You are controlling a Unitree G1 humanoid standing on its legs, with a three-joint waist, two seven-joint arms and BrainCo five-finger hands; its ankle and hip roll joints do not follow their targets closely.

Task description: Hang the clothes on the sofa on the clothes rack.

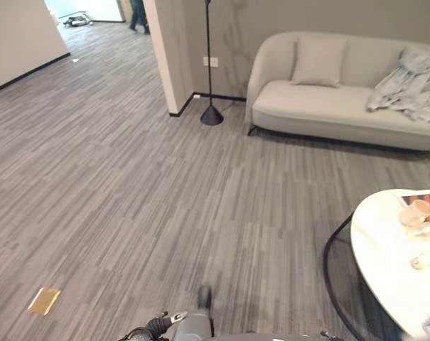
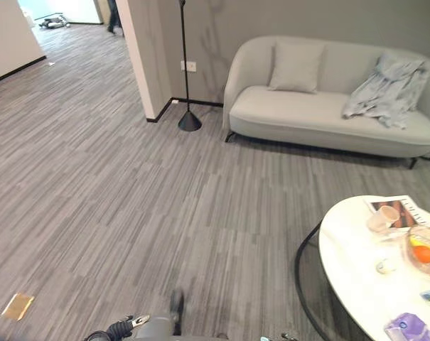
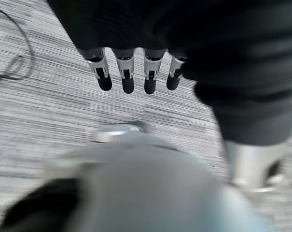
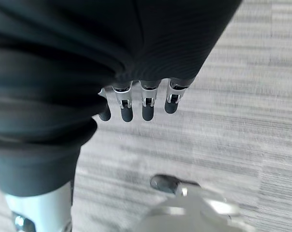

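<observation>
A light grey garment (image 1: pixel 410 89) lies crumpled over the right end of a pale sofa (image 1: pixel 321 106), which stands against the far wall across the carpet. My left hand (image 3: pixel 128 79) hangs over the carpet with its fingers straight and nothing in them. My right hand (image 4: pixel 147 108) hangs the same way, fingers relaxed and holding nothing. Both hands are far from the sofa.
A black pole on a cone base (image 1: pixel 211 115) stands left of the sofa, by a wall column (image 1: pixel 168 50). A round white table (image 2: pixel 350 263) with a cup, a fruit bowl and papers sits at the near right. A person (image 1: pixel 138 14) stands in the far corridor.
</observation>
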